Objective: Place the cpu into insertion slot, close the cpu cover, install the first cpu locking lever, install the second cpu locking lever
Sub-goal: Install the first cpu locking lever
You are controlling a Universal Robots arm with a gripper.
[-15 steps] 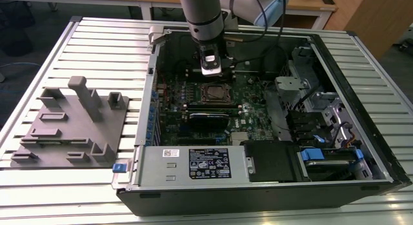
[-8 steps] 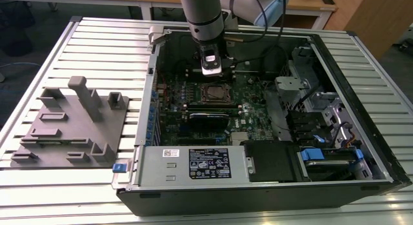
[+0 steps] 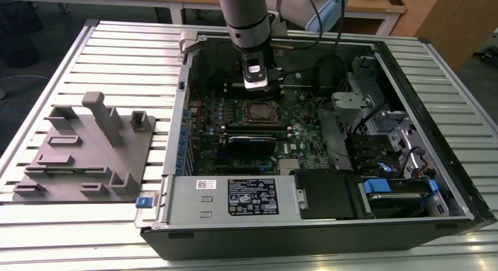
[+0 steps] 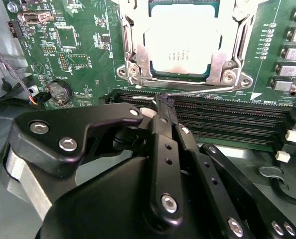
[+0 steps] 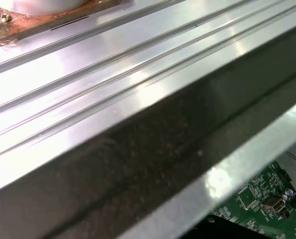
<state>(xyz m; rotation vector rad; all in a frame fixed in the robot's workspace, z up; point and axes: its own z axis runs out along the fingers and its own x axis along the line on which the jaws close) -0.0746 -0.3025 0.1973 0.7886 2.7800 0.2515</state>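
- Second wrist view: black gripper with fingers pressed together, tips right by the thin silver locking lever at the near edge of the socket.
- Runs as a slim bright wire rod along the socket's edge, long axis parallel to the black memory slots just beside it; lies nearly flat against the board.
- Just beyond the tips: cpu, flat and square with a dull pale-silver top, seated in the insertion slot.
- Framing it, the cpu cover: thin silver metal frame with open centre, lying down over the chip's edges, screws at its near corners.
- Around the socket: green circuit board with a round coin cell.
- Exterior view: gripper hanging from the arm, down inside the open computer case, directly behind the socket at mid-board.
- Grey box with a black-and-white label at the case's near wall.
- Grey fixture plate well apart on the slatted table, toward the exterior view's left.
- First wrist view: bright grooved metal and a corner of green board.
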